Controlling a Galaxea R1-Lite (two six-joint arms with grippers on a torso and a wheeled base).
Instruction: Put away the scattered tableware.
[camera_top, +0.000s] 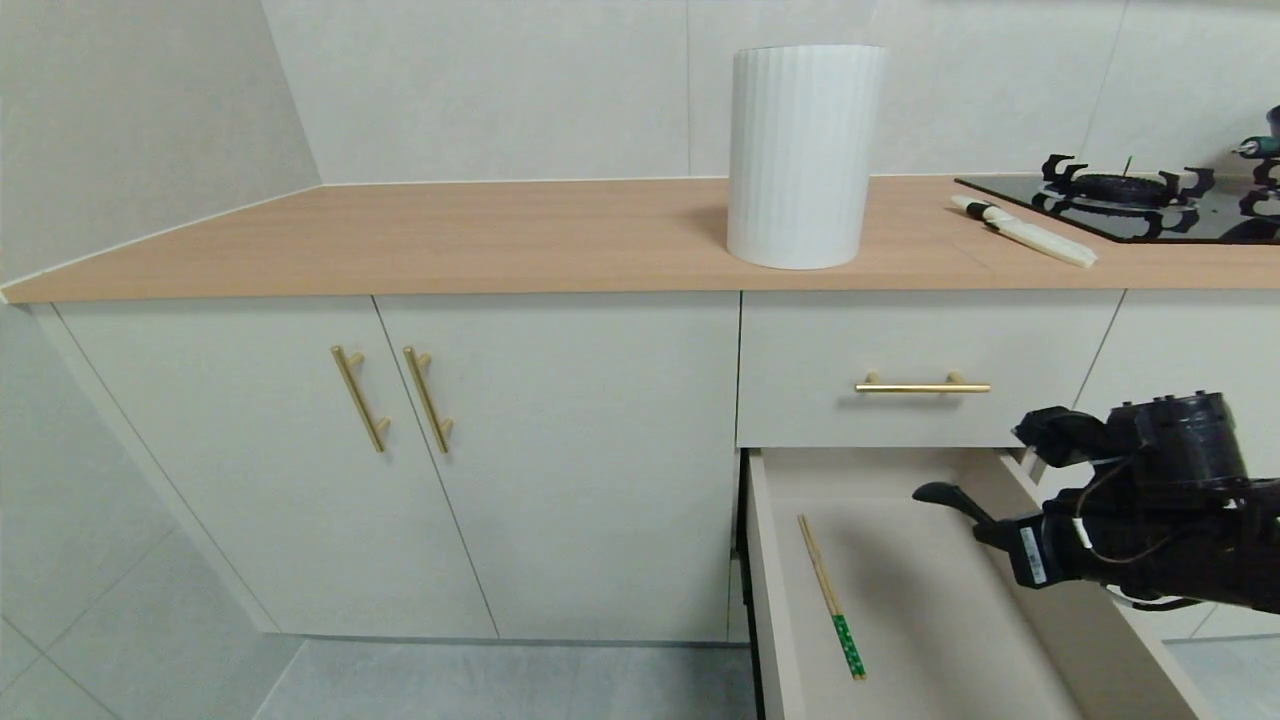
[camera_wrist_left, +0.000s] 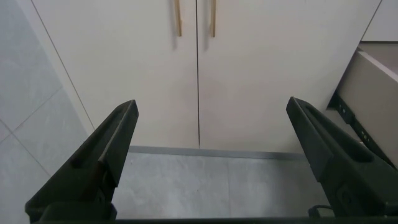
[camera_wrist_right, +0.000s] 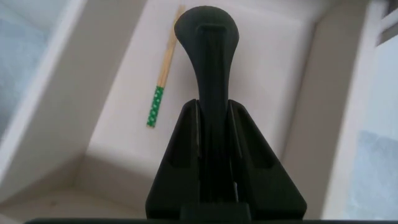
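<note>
One pair of green-tipped chopsticks (camera_top: 831, 598) lies in the open drawer (camera_top: 765, 560), so I judge that part done. A long white utensil (camera_top: 1022, 230) lies on the worktop (camera_top: 450, 235), far right beside the hob (camera_top: 1130, 200), and it looks like what is left after the spoon in my right claw, with the drawer to close afterwards. My right claw (camera_top: 938, 492) hangs over the drawer, pinched together and holding a black spoon, the chopsticks just to its left and below, not touching. My left claw (camera_wrist_left: 211, 109) is spread wide and empty, low before the cabinet doors (camera_wrist_left: 249, 62).
</note>
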